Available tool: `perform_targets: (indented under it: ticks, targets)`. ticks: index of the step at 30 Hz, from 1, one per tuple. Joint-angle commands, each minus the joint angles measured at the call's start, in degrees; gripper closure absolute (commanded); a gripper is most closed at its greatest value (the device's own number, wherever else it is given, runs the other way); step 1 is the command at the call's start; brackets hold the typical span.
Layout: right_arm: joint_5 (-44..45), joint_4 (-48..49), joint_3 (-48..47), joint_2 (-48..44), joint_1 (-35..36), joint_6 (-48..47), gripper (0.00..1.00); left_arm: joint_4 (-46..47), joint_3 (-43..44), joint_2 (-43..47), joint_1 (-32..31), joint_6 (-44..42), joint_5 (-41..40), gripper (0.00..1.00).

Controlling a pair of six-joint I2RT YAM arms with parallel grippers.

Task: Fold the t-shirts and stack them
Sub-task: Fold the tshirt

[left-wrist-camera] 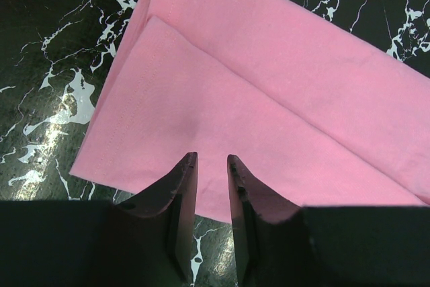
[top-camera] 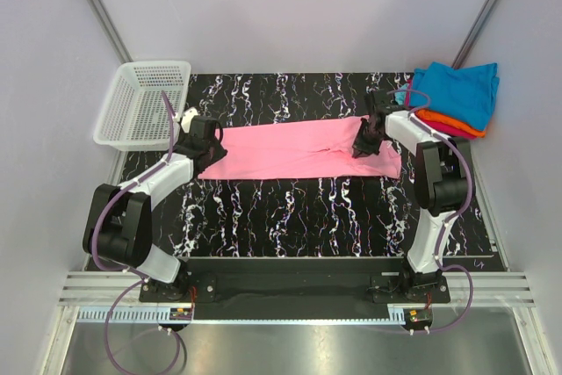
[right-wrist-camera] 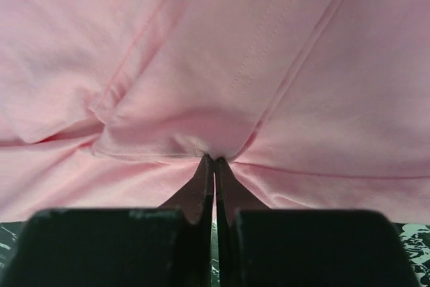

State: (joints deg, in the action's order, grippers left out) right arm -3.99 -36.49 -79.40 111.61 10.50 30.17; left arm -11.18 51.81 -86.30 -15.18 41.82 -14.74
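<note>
A bright pink t-shirt [top-camera: 290, 151] lies folded into a long strip across the middle of the black marbled table [top-camera: 290, 208]. My left gripper [top-camera: 213, 148] is at the strip's left end. In the left wrist view the gripper [left-wrist-camera: 211, 159] has its fingers a little apart just over the shirt's near edge [left-wrist-camera: 201, 99], with nothing between them. My right gripper [top-camera: 363, 144] is at the strip's right end. In the right wrist view the gripper [right-wrist-camera: 215, 159] is shut on a pinch of the pink cloth [right-wrist-camera: 201, 126], which puckers around the fingertips.
A stack of folded shirts, teal-blue on top [top-camera: 458, 92] with orange and magenta edges below, sits at the back right corner. A white mesh basket [top-camera: 145, 103] stands at the back left, off the table's corner.
</note>
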Motion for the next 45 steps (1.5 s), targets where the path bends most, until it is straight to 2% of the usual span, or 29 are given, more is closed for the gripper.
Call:
perform_targets:
  ticks: [1, 11, 22, 35, 45]
  targets:
    - [3.20, -2.09, -4.80, -3.42, 0.40, -1.78, 1.00, 0.55, 1.45, 0.96, 0.06, -0.69, -0.37, 0.71]
    - [2.15, -2.89, -14.45, 2.11, 0.40, -4.94, 1.00, 0.55, 1.45, 1.05, 0.06, -0.69, -0.29, 0.71]
    - [-7.70, -2.97, -30.72, 17.14, 0.48, -9.43, 1.00, 0.11, 3.38, 0.61, 0.06, -1.39, -0.55, 0.71]
    - [-16.66, -0.17, -30.38, 18.56, 1.01, -14.35, 1.00, 0.19, 3.56, -0.71, -0.11, -0.69, 0.68, 0.71]
    - [-23.52, 3.00, -33.63, 21.63, 1.19, -12.86, 1.00, -0.24, 3.47, 0.61, -0.20, -1.31, -0.11, 0.71]
